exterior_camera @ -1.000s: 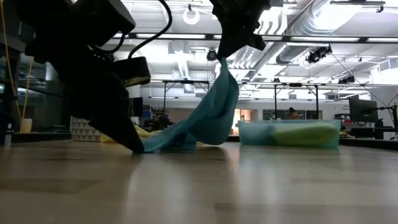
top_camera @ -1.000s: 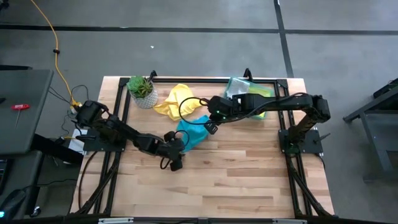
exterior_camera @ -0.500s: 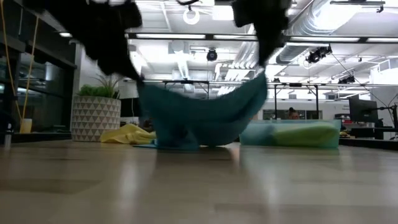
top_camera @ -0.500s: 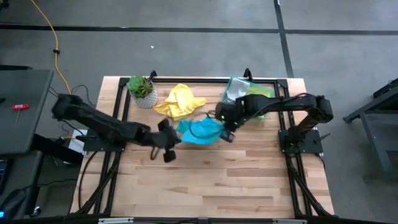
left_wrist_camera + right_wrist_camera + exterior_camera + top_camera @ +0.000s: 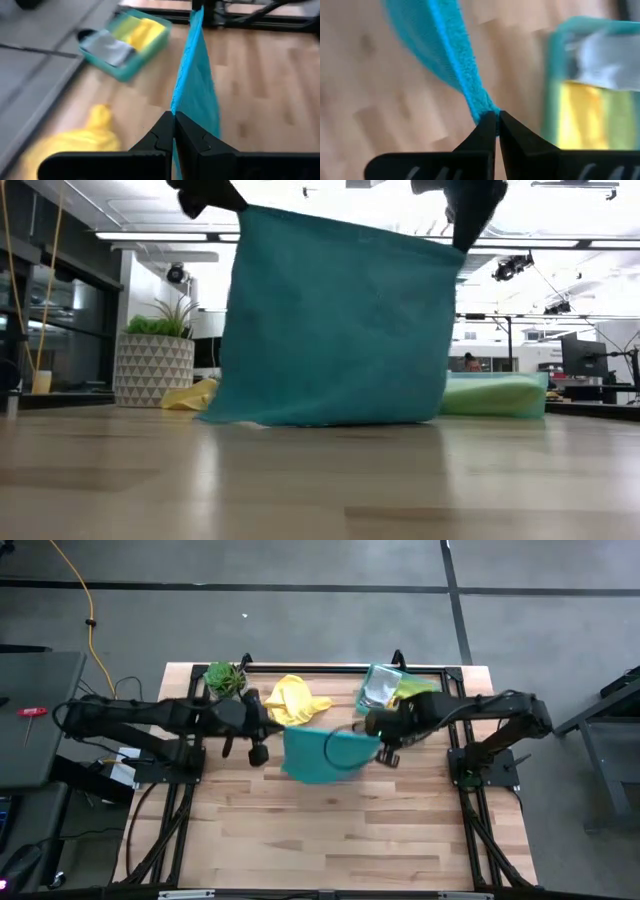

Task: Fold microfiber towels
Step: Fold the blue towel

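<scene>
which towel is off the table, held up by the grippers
The teal-blue towel, stretched between the left gripper and right gripper. The yellow towel lies crumpled on the table; others sit in the tray.

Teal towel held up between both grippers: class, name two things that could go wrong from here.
1. The left gripper and right gripper each pinch only a thin corner of the teal towel, so one corner may slip free.
2. Its bottom edge rests on the table near the yellow towel; dragging could bunch it or snag that cloth.
</scene>
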Controlling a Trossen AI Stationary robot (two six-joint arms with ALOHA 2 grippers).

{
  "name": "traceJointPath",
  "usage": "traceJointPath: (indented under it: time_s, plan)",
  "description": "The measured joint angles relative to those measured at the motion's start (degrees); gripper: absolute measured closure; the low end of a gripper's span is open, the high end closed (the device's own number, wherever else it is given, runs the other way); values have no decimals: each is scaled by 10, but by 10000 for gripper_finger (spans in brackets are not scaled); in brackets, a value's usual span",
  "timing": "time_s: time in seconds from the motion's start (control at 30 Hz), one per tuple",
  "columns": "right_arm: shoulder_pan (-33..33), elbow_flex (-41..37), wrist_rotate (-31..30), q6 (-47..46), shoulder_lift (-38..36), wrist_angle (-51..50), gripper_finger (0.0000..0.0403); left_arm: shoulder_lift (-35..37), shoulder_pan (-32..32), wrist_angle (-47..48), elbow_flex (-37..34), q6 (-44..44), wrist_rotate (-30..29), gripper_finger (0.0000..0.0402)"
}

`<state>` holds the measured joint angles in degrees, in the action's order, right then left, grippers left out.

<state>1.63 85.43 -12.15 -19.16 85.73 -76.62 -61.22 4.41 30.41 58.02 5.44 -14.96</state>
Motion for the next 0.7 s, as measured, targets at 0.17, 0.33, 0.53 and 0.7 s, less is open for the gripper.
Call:
traceJointPath:
  time_s: [0.17,0.33,0.53,0.7]
  plan:
    - [-76,0,-66,28,-49,22,403,-14,81,19,42,-112,-26,401]
    - [-128,0,-88,75,-97,95,403,-37,163,53,105,-166,-32,401]
    - [-99,0,-51,72,-111,91,403,-44,153,155,152,-139,9,402]
    - [-36,0,-26,43,-80,86,403,-43,74,206,116,-29,54,401]
